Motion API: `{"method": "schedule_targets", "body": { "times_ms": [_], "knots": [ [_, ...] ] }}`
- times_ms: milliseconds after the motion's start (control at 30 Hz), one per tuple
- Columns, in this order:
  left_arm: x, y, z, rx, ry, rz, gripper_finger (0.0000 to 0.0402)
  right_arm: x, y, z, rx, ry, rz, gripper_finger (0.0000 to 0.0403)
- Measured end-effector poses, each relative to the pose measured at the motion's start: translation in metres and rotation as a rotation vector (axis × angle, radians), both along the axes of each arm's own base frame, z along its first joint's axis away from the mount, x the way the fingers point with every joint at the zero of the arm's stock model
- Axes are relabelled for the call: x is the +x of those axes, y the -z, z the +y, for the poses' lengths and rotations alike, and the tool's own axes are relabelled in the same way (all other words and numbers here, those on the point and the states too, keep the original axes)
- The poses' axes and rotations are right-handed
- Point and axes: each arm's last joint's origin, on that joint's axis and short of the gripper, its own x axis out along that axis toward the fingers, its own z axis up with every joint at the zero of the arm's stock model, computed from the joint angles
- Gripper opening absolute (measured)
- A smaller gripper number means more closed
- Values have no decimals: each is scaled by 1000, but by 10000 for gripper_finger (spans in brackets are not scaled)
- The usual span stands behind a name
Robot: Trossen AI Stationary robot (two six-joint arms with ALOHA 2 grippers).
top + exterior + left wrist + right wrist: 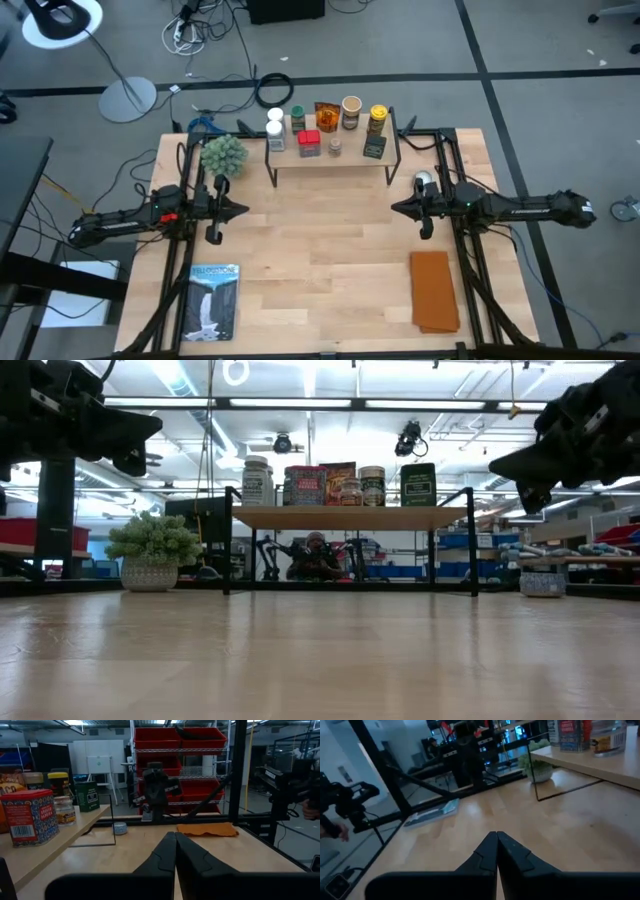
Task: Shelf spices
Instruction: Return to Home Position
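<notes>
Holding left end effector (244, 210) and right end effector (393, 208) pinched together above the worktop (320, 265), before the shelf (345, 159) carrying spices (308, 138).

Light-wood table (320, 250): shelf (345, 163) stands at the far edge, mid-width. On the shelf, packed close: white-capped jars (275, 130), red tin (308, 140), orange packet (327, 116), tan canister (351, 112), yellow-capped jar (377, 119), dark box (374, 147). Directly on the table: potted plant (223, 155) left of the shelf, round tin (119, 828) right of it, orange cloth (434, 290) near right, booklet (213, 300) near left.
</notes>
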Motion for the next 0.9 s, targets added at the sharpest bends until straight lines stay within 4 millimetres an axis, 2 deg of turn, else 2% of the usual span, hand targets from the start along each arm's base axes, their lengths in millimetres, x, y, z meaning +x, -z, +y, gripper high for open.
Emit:
{"method": "schedule_targets", "body": {
  "times_ms": [200,400,533,733,900],
  "knots": [
    [0,-1,0,1,0,-7,12,0,-5,10,-9,-73,-55,7],
    [0,-1,0,1,0,-6,12,-1,2,19,-27,-25,23,8],
    [0,-1,0,1,0,-6,12,-1,3,20,-57,-17,28,8],
    [0,-1,0,1,-1,-6,12,-4,14,20,-50,-18,144,8],
    [0,-1,0,1,-1,-6,12,-6,11,20,-45,-17,108,8]
  ]
}}
